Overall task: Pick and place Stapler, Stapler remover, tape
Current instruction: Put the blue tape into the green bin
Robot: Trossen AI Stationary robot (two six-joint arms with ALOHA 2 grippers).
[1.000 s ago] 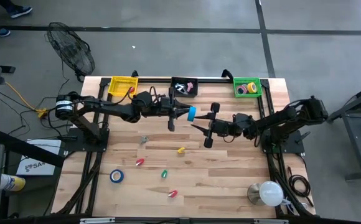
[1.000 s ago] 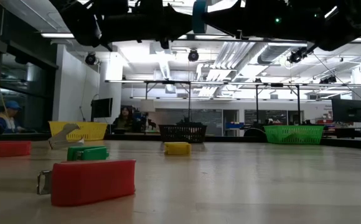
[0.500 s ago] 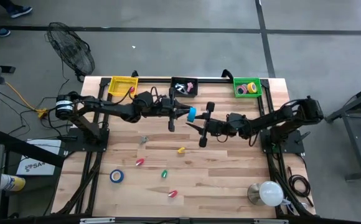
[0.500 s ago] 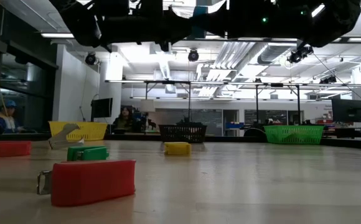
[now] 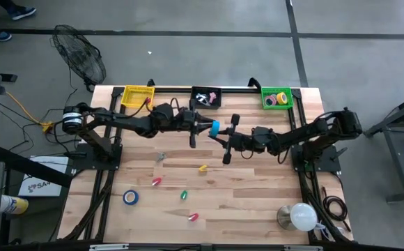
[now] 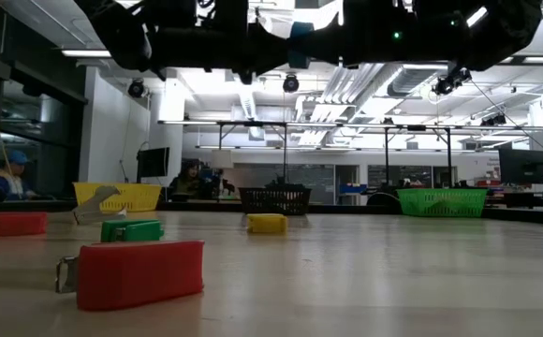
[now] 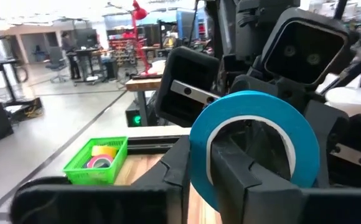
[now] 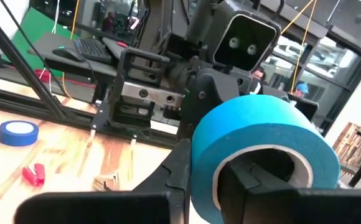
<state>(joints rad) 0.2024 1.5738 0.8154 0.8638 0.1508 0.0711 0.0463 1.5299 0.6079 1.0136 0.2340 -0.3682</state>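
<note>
We see a pale wooden butcher-block desk (image 5: 258, 202) with a smooth, faintly satin grain. The bright blue ring of tape (image 8: 264, 146) looks matt and papery on its outer face. The green lattice basket (image 7: 96, 163) seems to be moulded plastic, though it is small. The chunky red block (image 6: 139, 272) appears smooth, slightly glossy plastic.
</note>
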